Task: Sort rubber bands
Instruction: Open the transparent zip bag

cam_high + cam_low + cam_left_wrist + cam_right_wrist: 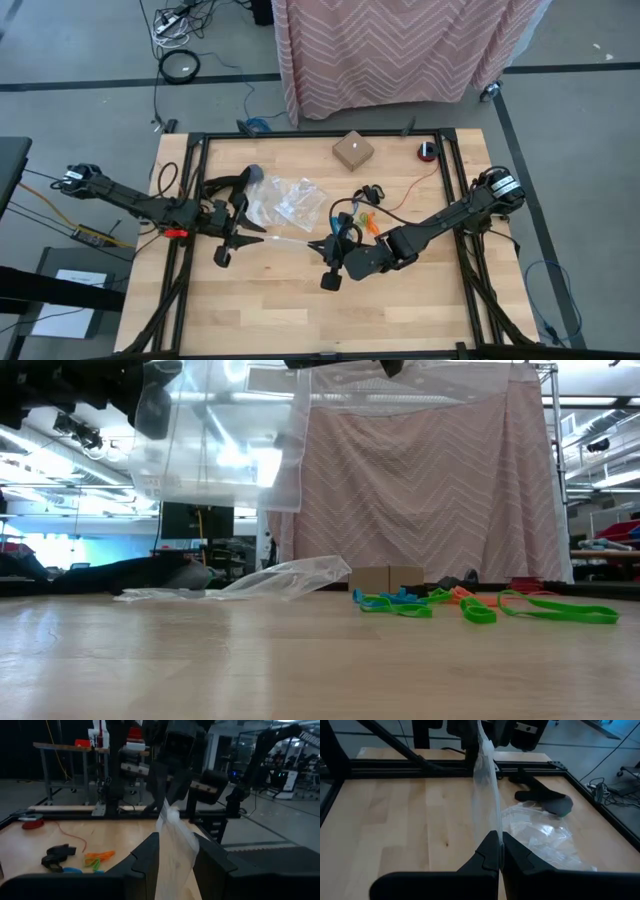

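From above, we see a clear bag [288,243] between the left gripper [243,232] and the right gripper [331,258] at mid-frame, with the rubber bands [366,222] lying just right of centre, untouched. At table height the bag hangs upper left, the bands lower right. Past the left fingers, part spread, they straddle the bag's edge [176,845]. The right fingers, pressed together, clamp the other edge [487,795]. We judge we should pull the mouth open gently, without tearing.
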